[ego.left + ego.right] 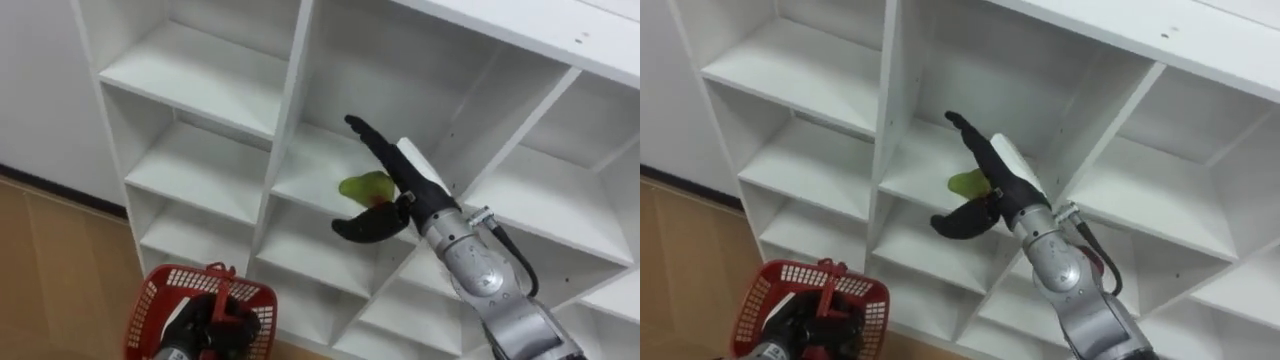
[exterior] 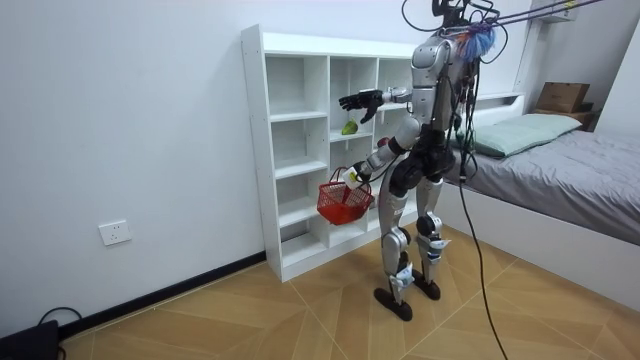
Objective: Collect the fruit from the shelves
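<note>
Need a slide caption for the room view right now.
Robot at the white shelf unit reaches its open right hand toward a green fruit, red basket held in its left hand.

The closet (image 1: 290,90) is smooth white board with a matt, painted-looking finish; the basket (image 1: 148,305) is red plastic lattice, faintly glossy; the fruit (image 1: 365,186) has smooth yellow-green skin with a dull sheen; the right hand (image 1: 415,175) is matt black with a smooth white plate on its back; the floor (image 1: 40,250) is wood laid in herringbone, lightly polished; the wall (image 2: 130,120) is matt white; the bed (image 2: 580,190) is covered in soft grey cloth.
</note>
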You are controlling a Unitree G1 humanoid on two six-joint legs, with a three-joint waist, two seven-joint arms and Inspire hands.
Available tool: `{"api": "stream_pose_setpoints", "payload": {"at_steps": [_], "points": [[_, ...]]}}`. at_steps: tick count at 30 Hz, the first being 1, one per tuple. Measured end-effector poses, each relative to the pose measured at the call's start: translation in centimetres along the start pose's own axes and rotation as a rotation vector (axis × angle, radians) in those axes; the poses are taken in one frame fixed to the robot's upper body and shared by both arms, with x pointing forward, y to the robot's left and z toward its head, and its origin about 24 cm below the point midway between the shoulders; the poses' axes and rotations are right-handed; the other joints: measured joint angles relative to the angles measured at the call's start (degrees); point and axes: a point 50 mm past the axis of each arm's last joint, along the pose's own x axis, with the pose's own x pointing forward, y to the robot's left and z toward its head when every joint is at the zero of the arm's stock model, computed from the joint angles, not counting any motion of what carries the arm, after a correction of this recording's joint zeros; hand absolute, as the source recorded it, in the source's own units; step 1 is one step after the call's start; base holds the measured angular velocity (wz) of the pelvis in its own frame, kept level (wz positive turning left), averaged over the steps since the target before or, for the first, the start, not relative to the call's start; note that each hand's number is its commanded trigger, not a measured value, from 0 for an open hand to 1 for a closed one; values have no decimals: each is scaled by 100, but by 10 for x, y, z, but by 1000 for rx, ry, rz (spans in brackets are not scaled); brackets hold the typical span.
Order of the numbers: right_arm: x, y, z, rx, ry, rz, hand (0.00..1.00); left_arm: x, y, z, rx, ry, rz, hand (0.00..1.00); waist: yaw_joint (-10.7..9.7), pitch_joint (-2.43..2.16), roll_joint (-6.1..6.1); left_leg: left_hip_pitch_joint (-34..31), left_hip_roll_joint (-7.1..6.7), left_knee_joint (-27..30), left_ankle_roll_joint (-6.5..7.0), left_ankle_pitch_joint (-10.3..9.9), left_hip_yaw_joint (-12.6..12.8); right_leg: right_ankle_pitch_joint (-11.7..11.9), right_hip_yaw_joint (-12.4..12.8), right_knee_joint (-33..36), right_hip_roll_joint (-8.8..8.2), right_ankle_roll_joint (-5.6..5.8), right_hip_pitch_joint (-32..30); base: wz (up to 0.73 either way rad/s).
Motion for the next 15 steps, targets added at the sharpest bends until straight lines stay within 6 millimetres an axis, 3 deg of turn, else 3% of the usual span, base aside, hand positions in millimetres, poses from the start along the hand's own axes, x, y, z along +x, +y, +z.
{"api": "stream_pose_setpoints", "payload": {"at_steps": [3, 9, 10, 15], "points": [[2, -3, -8, 14, 35, -25, 0, 0, 0, 6, 24, -25, -21, 100, 59, -32, -71, -166, -18, 98, -4, -19, -129, -3, -158, -3, -3, 4, -68, 22], [22, -28, -11, 49, 76, -106, 0, 0, 2, 11, 65, -32, -50, 100, 65, -10, -189, -444, -34, 304, -4, -24, -275, -1, -266, 0, 16, 2, -173, 15], [23, -32, -11, 57, 77, -117, 0, 0, 2, 11, 67, -30, -52, 100, 62, -24, -239, -462, -34, 320, -5, -25, -279, -1, -267, 0, 18, 1, -182, 9], [25, -44, -18, 73, 112, -175, 0, -1, 6, 10, 60, -17, -58, 100, 68, -7, -301, -570, -48, 392, -9, -55, -347, 0, -284, 1, 33, 1, -236, 3]]}}
